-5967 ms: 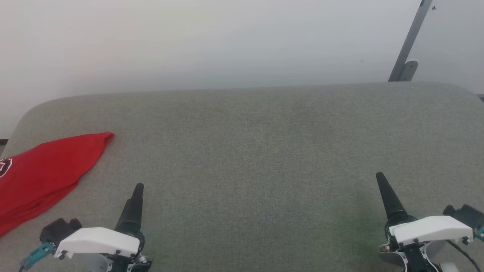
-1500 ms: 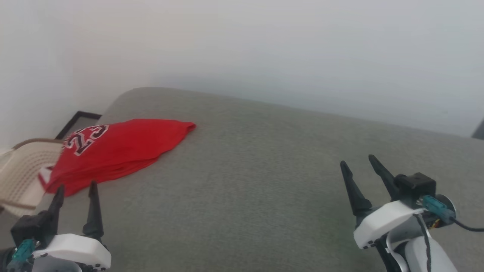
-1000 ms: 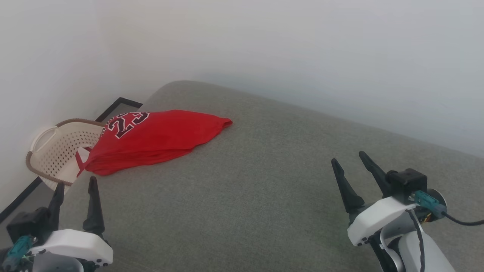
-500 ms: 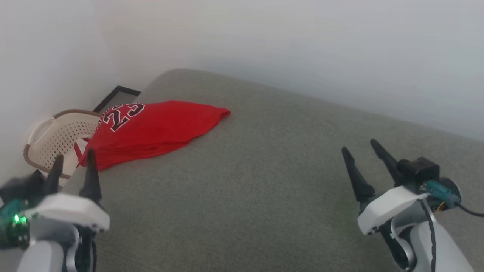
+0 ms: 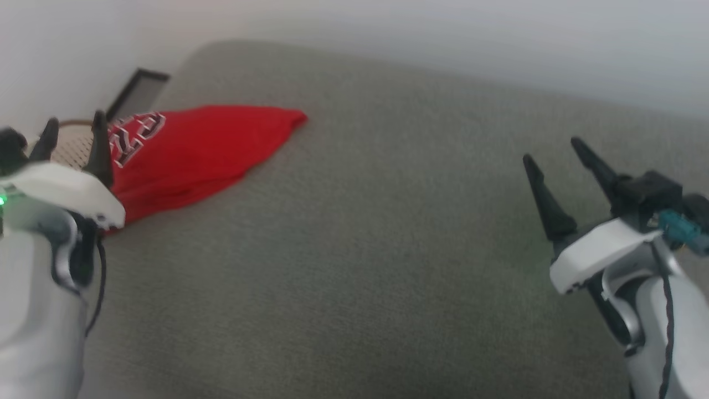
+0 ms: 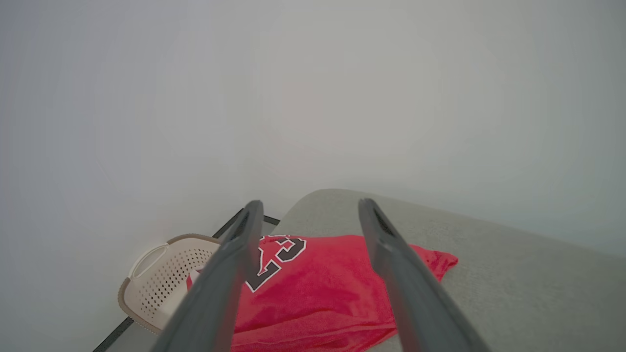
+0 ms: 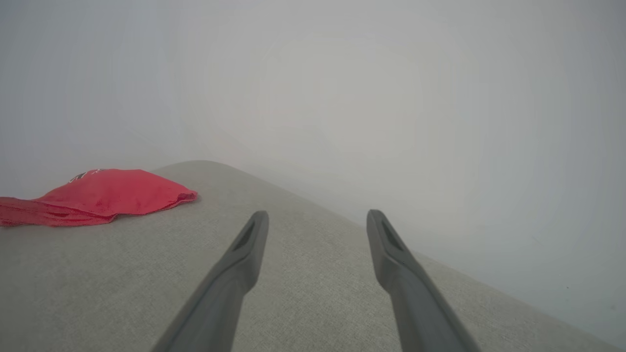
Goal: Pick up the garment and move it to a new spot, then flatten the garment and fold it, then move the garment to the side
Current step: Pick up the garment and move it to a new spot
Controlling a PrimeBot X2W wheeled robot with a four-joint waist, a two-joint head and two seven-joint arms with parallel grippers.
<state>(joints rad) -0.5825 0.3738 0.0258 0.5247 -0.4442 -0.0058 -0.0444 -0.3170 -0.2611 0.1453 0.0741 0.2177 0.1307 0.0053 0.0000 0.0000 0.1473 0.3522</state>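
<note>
Garment: red shirt, lay bunched in soft folds at the far left end of the bench, one narrow end pointing toward the bench's middle. Dark, white-outlined numerals faced up at its other end. In the left wrist view that end reached the bench's left edge, where a small white-and-red piece hung over toward the basket. In the right wrist view the garment sat low and flat, far off to the left.

Bench: grey woven covering, rounded corner, set against a pale wall.

Basket: cream, perforated wall, brown rim, stood on the floor just beside the bench's left end, below the garment's edge. Whether any cloth reached inside it could not be told; the inner wall on show was bare.

Left end effector: raised at the left, fingers spread apart, gripping nothing, pointing toward the garment's lettered end. From its own wrist the fingers framed the garment without touching it.

Right end effector: above bare bench on the right, well apart from the garment, fingers likewise spread and holding nothing.
</note>
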